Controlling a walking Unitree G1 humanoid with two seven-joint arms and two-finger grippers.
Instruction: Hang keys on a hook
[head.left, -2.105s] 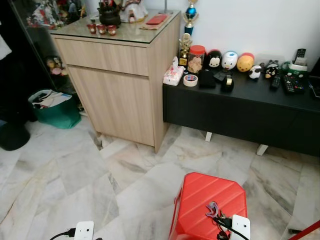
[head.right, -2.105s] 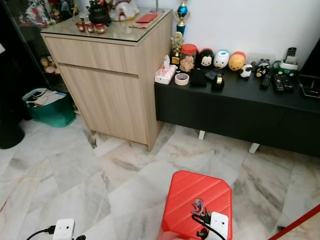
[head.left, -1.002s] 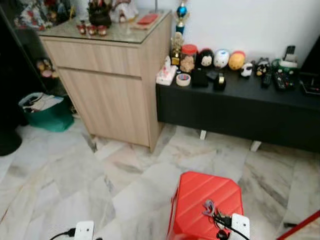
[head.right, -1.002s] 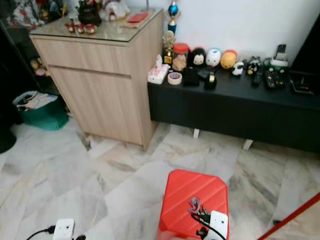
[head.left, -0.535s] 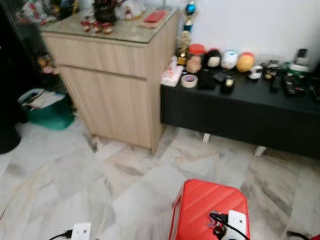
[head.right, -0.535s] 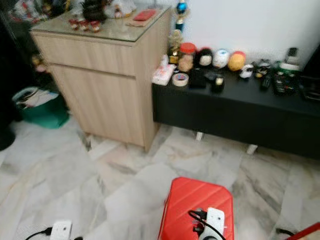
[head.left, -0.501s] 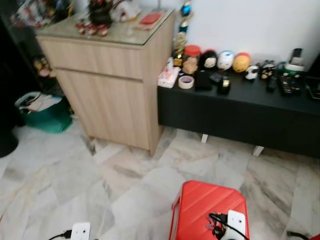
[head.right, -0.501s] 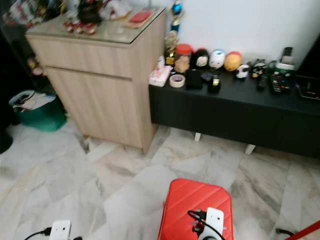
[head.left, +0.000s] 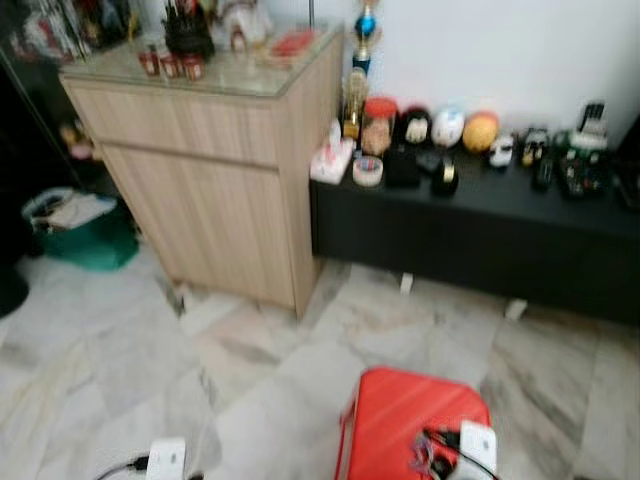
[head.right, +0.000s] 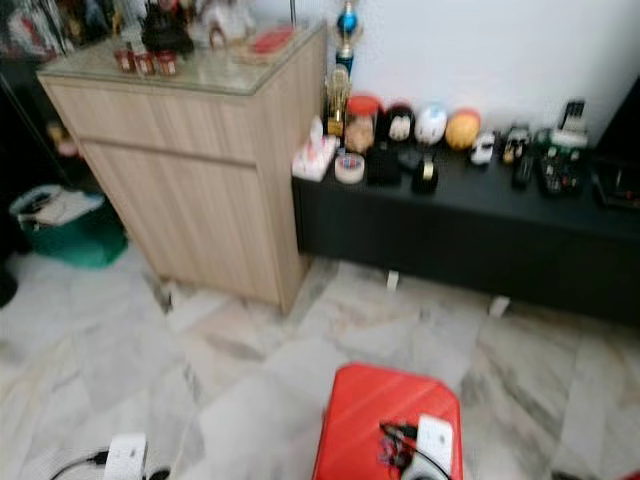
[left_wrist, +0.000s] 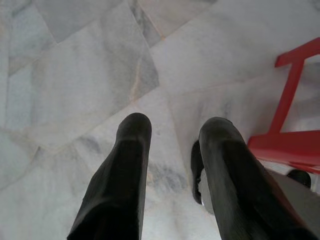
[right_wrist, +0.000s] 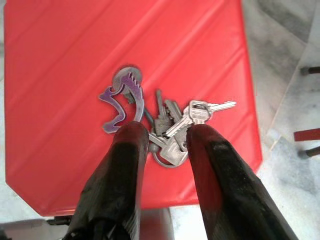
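The right gripper (right_wrist: 162, 132) hangs open, straddling the keys (right_wrist: 172, 125) on a red stool (right_wrist: 75, 60), apparently ready to grasp; nothing is held. The left gripper (left_wrist: 172, 132) is open and empty over the floor.

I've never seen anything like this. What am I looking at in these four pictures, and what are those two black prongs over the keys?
A walking household robot took these. The two wide pictures come from its head, looking down at a room: a wooden cabinet, a low black bench crowded with small toys and remotes, and a red stool on the marble floor. The other two pictures come from cameras on its wrists. The black prongs are gripper fingers. The right gripper hangs open just above a bunch of keys lying on the stool, with a purple key fob; nothing is held yet. The left gripper is open over bare floor.
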